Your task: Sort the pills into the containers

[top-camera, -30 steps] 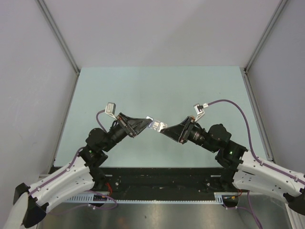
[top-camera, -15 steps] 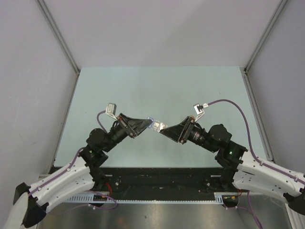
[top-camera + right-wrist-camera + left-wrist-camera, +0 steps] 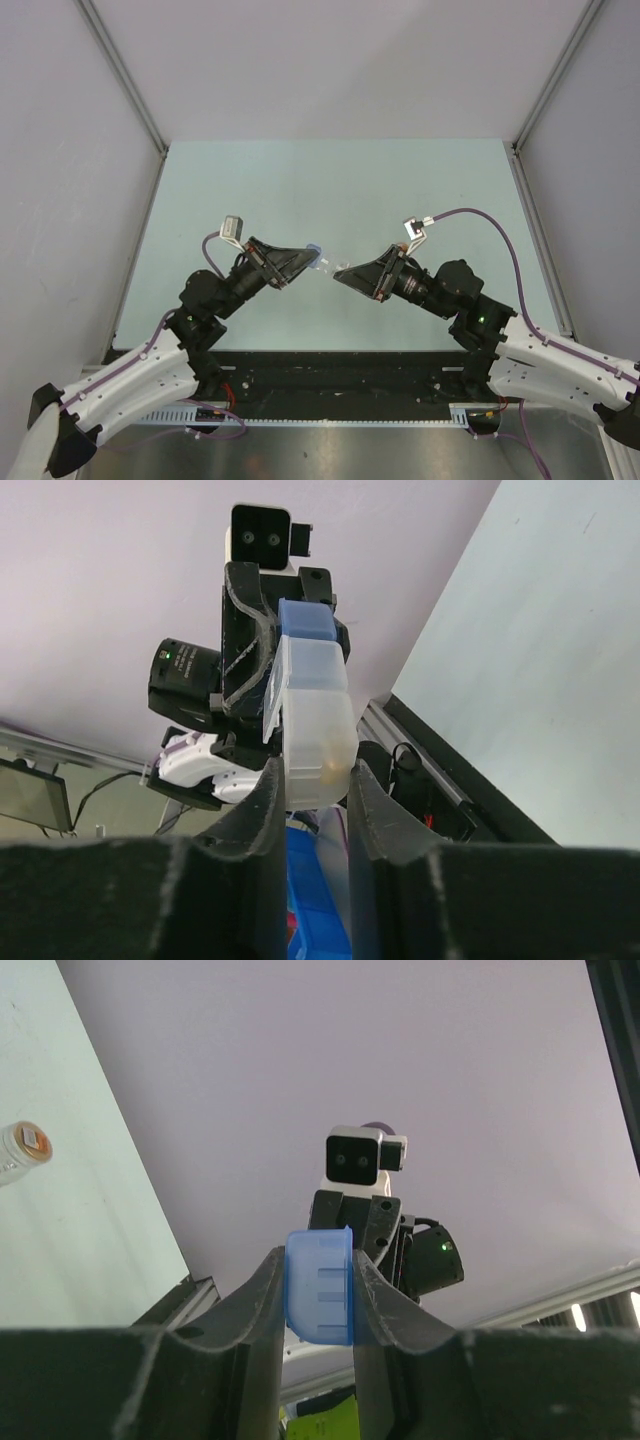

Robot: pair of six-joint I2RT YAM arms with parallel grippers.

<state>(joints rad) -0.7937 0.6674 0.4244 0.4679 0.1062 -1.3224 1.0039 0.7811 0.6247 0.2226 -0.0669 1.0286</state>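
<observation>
My left gripper [image 3: 311,259] is shut on the blue cap [image 3: 314,248], which sits between its fingertips in the left wrist view [image 3: 319,1288]. My right gripper [image 3: 339,272] is shut on the slim clear vial [image 3: 314,720], held above the table. No pill shows inside the vial. In the top view the cap sits just left of the vial's mouth [image 3: 331,265], with no gap. In the right wrist view the cap [image 3: 305,618] lines up beyond the vial. The stubby round jar [image 3: 22,1150] lies on the table.
The pale green table [image 3: 330,190] is walled by grey panels at the left, back and right. The right arm's wrist camera [image 3: 355,1155] faces my left gripper. A black rail [image 3: 340,375] runs along the near edge between the arm bases.
The two grippers, tip to tip a second ago, have stayed about as close. The blue cap has stayed in place with my left gripper, next to the vial.
</observation>
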